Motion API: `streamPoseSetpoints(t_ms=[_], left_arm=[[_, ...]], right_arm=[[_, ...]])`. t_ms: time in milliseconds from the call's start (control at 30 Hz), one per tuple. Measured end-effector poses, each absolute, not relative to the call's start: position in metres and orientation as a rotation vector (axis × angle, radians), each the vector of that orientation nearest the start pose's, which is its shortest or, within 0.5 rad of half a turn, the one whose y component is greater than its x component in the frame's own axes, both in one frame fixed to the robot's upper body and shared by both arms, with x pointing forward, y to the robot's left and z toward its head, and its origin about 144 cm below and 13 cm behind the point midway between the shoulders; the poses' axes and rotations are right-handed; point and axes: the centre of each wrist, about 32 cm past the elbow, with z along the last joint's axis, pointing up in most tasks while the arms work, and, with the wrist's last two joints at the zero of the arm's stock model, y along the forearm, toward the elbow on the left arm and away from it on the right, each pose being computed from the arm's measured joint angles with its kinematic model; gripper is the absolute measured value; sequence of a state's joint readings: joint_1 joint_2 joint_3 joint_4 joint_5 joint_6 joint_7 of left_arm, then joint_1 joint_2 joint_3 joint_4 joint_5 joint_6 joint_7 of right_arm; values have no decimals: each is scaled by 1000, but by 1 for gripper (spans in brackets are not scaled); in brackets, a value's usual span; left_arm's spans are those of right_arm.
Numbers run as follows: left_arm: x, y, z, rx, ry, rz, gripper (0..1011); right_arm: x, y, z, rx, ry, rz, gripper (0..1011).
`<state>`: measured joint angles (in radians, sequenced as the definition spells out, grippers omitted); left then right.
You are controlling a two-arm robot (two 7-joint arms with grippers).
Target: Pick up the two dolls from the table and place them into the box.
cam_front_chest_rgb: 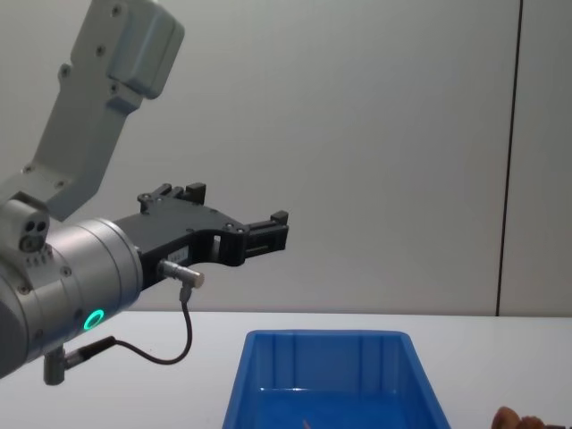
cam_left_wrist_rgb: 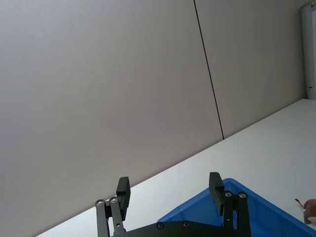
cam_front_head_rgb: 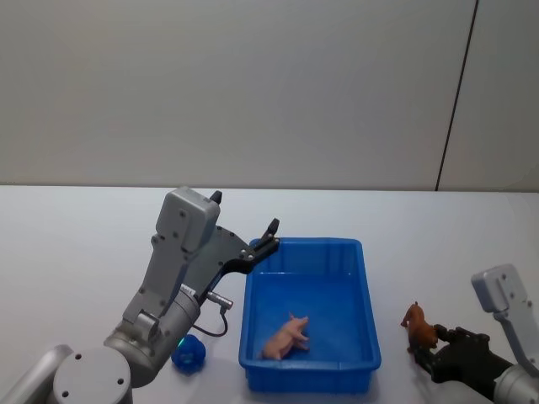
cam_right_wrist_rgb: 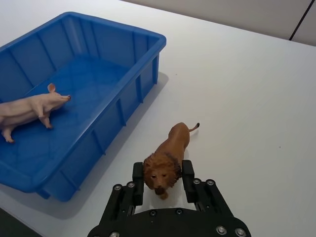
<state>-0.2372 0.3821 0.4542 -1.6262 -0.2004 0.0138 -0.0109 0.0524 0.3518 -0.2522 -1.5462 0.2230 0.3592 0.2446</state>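
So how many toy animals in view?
2. The pink pig lies in the blue box; the brown lion stands on the table right of it, at the right tool. A blue item by the left arm is partly hidden.

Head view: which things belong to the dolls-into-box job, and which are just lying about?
Job:
pig, already in box
lion, on table right of box, right gripper closing on its head
left gripper, open, raised near box's far left corner

Lying about:
blue round thing by left arm, partly hidden; what it is, cannot tell
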Motion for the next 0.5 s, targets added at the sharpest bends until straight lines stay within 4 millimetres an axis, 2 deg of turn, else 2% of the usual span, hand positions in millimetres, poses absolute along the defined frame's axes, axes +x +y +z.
streamPoseSetpoints(t_ms=[33, 100, 500], left_arm=[[492, 198, 1204, 61, -268, 1124, 1001], [492, 198, 1204, 61, -268, 1124, 1001], [492, 198, 1204, 61, -268, 1124, 1001]], right_arm=[[464, -257, 1138, -402, 216, -1102, 438], [465, -256, 1139, -398, 214, -1104, 425], [464, -255, 1145, -342, 162, -1117, 423]])
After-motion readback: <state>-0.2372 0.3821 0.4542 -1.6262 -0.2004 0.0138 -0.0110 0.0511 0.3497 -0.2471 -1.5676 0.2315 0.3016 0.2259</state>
